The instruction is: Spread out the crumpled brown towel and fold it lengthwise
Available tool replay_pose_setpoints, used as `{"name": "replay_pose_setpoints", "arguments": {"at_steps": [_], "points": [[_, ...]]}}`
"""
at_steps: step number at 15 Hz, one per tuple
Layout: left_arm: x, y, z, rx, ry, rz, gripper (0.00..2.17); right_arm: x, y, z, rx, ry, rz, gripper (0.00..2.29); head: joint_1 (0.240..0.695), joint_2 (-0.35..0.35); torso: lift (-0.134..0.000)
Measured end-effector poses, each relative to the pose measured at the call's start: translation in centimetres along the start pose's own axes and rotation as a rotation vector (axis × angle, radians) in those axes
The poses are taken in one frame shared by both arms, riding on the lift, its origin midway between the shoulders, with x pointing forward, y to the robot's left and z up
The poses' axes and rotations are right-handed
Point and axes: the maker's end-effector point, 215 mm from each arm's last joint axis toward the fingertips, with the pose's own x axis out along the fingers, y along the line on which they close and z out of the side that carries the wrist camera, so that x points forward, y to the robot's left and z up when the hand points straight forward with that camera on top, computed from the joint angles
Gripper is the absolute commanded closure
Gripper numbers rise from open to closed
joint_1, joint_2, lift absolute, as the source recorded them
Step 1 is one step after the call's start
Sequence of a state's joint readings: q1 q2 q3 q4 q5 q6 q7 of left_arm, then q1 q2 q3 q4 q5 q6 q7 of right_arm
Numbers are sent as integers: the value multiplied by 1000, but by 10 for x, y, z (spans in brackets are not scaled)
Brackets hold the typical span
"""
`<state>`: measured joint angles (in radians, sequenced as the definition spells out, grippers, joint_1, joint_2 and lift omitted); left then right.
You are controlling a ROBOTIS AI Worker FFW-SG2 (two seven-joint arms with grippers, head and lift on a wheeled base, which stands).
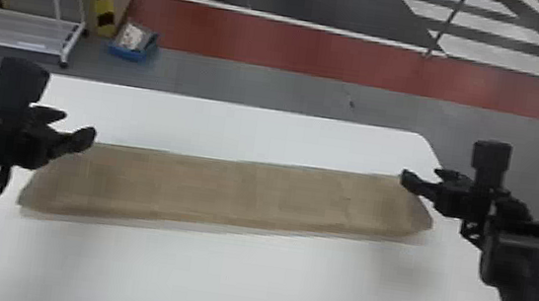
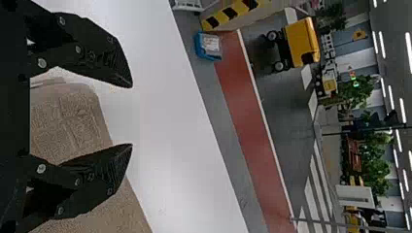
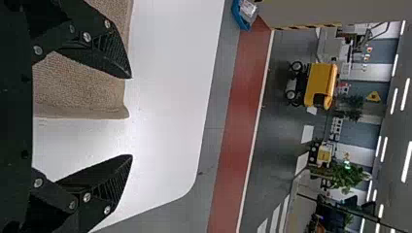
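Note:
The brown towel (image 1: 228, 189) lies flat on the white table as a long strip running left to right, with slanted ends and an edge of a lower layer along its near side. My left gripper (image 1: 80, 125) is over the towel's far left corner, open. In the left wrist view the gripper (image 2: 131, 115) has the towel (image 2: 73, 121) behind its fingers, nothing between the tips. At the far right corner is my right gripper (image 1: 422, 175), also open. In the right wrist view, the gripper (image 3: 131, 116) stands around the towel's end (image 3: 82, 92) without touching it visibly.
The white table (image 1: 236, 128) extends beyond the towel on the far and near sides, with a rounded far right corner. Past it on the floor stand a blue bin (image 1: 133, 45) and a white shelf rack (image 1: 21, 27) at the left.

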<state>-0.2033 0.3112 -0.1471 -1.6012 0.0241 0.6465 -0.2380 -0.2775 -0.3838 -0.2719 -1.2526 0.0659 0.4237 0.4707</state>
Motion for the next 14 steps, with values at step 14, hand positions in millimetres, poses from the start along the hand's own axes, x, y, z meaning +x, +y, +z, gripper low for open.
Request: {"name": "replay_pose_setpoints", "arguments": {"at_steps": [14], "points": [[-46, 49, -33, -288, 128, -41, 60, -34, -25, 11, 207, -23, 316, 120, 695, -185, -123]]}}
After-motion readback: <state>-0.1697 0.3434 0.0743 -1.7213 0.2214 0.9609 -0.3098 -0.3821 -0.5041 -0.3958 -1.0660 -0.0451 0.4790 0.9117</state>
